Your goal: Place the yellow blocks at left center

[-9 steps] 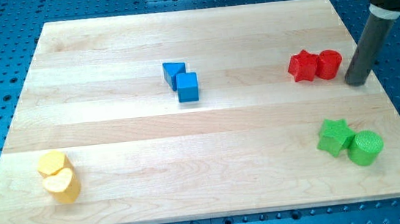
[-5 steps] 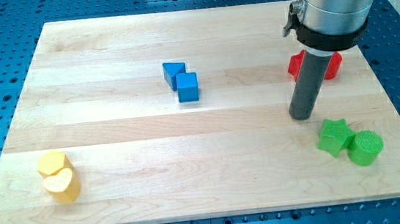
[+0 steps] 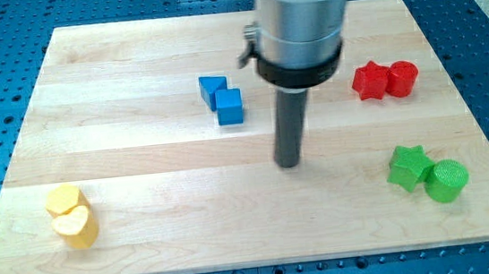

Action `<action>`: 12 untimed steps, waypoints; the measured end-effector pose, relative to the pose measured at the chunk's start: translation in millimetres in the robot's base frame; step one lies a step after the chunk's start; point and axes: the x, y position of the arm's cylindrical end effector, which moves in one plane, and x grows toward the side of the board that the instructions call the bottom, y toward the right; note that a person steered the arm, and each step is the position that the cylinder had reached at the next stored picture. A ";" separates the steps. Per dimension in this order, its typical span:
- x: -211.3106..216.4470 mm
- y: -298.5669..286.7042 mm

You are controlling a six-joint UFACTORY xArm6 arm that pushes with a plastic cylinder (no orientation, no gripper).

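Observation:
Two yellow blocks sit touching at the board's lower left: a yellow hexagonal block (image 3: 64,199) and a yellow heart-shaped block (image 3: 75,228) just below it. My tip (image 3: 289,163) rests on the board near the middle, far to the right of both yellow blocks and below-right of the blue pair. Nothing touches the tip.
A blue triangular block (image 3: 212,90) and a blue cube (image 3: 230,107) touch at upper middle. A red star (image 3: 369,81) and red cylinder (image 3: 402,79) sit at upper right. A green star (image 3: 408,167) and green cylinder (image 3: 447,180) sit at lower right. The wooden board (image 3: 139,165) lies on a blue perforated table.
My tip has slid from the right edge beside the red blocks leftward and downward to the board's middle. No block has moved.

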 end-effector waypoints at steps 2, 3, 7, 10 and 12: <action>80.1 -91.4; 97.5 -161.3; 28.2 -240.6; -29.2 -333.0; -145.2 -247.4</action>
